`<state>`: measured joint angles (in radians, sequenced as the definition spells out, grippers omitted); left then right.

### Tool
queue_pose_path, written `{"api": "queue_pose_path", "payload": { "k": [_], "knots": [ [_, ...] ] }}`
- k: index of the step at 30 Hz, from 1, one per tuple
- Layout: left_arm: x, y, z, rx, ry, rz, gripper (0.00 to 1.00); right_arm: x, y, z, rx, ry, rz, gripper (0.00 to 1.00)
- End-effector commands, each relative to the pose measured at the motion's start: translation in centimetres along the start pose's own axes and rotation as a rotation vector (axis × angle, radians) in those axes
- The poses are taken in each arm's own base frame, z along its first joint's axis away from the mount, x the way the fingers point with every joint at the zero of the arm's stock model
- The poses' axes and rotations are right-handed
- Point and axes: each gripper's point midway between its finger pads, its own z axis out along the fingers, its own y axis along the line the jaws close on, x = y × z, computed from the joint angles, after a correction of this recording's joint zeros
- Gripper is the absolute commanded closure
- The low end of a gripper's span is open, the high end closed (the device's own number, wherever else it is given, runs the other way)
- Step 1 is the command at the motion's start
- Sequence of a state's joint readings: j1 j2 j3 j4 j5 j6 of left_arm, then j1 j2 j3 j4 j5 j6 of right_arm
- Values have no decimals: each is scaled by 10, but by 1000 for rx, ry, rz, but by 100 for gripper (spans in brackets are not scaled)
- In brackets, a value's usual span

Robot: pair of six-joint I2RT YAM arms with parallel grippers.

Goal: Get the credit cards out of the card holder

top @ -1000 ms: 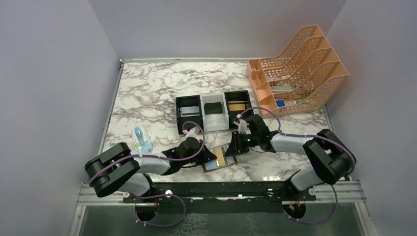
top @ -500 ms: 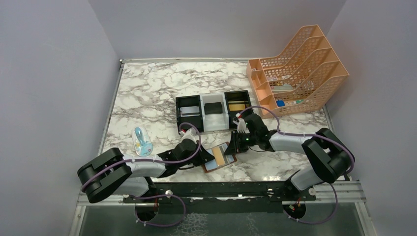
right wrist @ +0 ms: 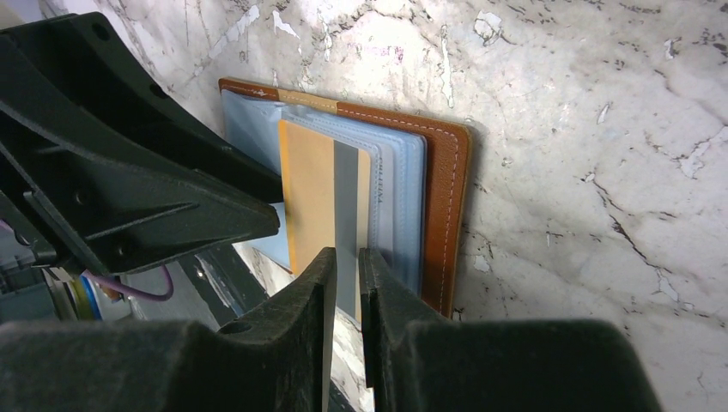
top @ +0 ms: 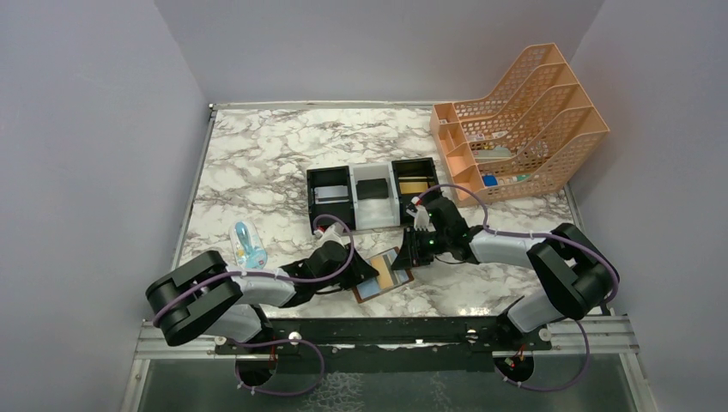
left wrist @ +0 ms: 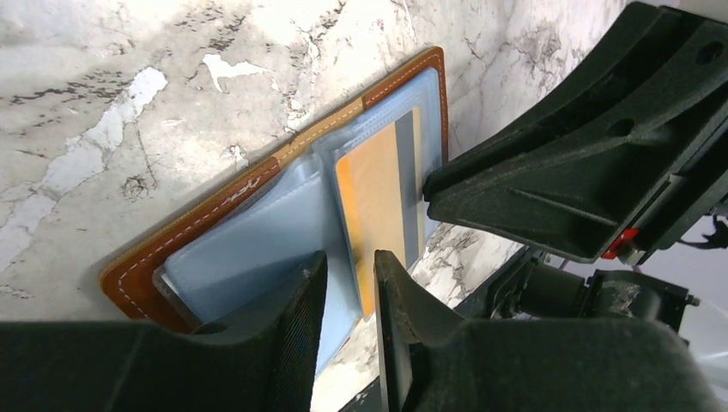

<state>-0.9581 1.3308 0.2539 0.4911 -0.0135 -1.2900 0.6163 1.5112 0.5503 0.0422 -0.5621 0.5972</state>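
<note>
The left gripper (left wrist: 348, 257) has its fingers a little spread. The gap between them stands over the card holder (left wrist: 219, 225), which lies open and flat on the marble table (left wrist: 154, 77) with its pale blue pockets up. Just beyond the tip of its right-hand finger, a gold card (left wrist: 374, 193) (grey stripe down one side) lies on the inner pockets, its near corner at the gap. On the card's far side sits the right gripper (right wrist: 345, 253), fingers nearly pressed together with only a thin slit, tips at the card's striped end. Whether they pinch it I cannot tell.
</note>
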Motion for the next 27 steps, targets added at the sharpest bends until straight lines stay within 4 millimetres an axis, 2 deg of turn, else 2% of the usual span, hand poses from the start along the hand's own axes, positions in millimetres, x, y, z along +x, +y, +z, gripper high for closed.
{"api": "queue_pose_path", "payload": {
  "k": [1,8,14,17,22,27],
  "knots": [
    [-3,14,6,-63,-32,-48,71,10,-15,4,61,21,16,83],
    [-7,-3,15,-29,-31,-9,77,15,-18,5,59,31,27,83],
    [-7,-7,16,-12,-29,13,91,16,-20,5,66,30,26,83],
    [-7,-2,12,-20,-35,2,100,15,-23,5,84,28,29,83],
    [-7,13,0,-31,-59,-21,100,12,-32,4,137,10,35,83],
    [-7,18,-9,-20,-73,-15,100,11,-30,4,133,12,28,85]
  ]
}}
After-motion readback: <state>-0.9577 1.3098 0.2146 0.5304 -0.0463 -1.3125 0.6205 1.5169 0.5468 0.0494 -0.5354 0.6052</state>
